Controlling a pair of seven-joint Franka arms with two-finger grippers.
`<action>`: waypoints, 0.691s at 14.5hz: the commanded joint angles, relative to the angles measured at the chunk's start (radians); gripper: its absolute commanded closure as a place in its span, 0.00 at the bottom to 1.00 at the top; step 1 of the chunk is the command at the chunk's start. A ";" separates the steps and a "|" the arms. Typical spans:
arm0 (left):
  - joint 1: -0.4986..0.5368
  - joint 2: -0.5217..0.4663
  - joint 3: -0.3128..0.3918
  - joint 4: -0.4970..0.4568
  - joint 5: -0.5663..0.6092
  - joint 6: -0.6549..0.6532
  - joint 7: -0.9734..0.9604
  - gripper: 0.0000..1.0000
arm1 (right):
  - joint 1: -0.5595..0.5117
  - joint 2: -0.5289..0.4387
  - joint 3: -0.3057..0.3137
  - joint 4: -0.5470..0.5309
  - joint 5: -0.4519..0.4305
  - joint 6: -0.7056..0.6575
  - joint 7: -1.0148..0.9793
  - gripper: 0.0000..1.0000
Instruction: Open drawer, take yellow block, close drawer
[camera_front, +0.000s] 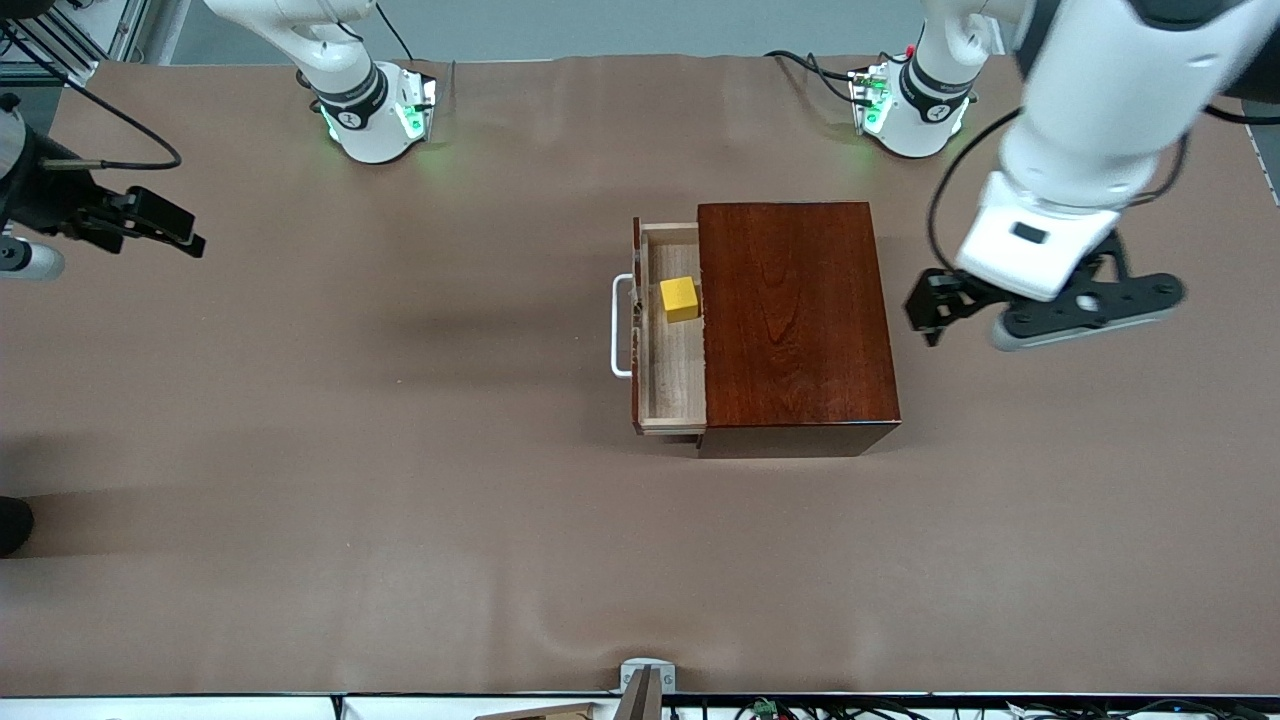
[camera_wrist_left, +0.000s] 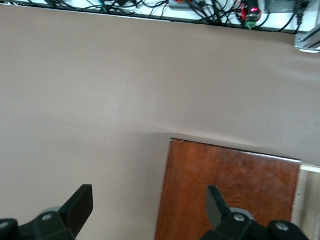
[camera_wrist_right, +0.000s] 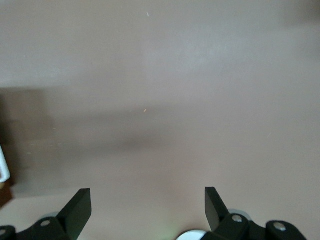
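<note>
Inside the part-open drawer, near the box mouth, sits the yellow block. Left gripper hangs beside the box, wide open, empty; right gripper waits over bare table, wide open, empty. Best approach: descend straight, fingers straddling the block, clear of the box edge.

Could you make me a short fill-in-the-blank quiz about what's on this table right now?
1. The yellow block lies inside the ____ drawer.
2. The drawer's white loop handle points toward the ____ arm's end of the table.
3. The left tool hangs beside the box, its fingers spread and holding ____.
4. The right tool is ____, over bare table.

Missing words: open; right; nothing; open
</note>
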 joint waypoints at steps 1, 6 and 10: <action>0.062 -0.084 -0.011 -0.090 -0.036 -0.005 0.089 0.00 | 0.038 0.011 -0.002 0.012 0.029 -0.042 0.160 0.00; 0.191 -0.191 -0.011 -0.228 -0.076 -0.005 0.223 0.00 | 0.110 0.014 -0.001 0.013 0.030 -0.038 0.338 0.00; 0.277 -0.217 -0.010 -0.250 -0.092 -0.010 0.358 0.00 | 0.162 0.030 -0.001 0.013 0.033 -0.041 0.497 0.00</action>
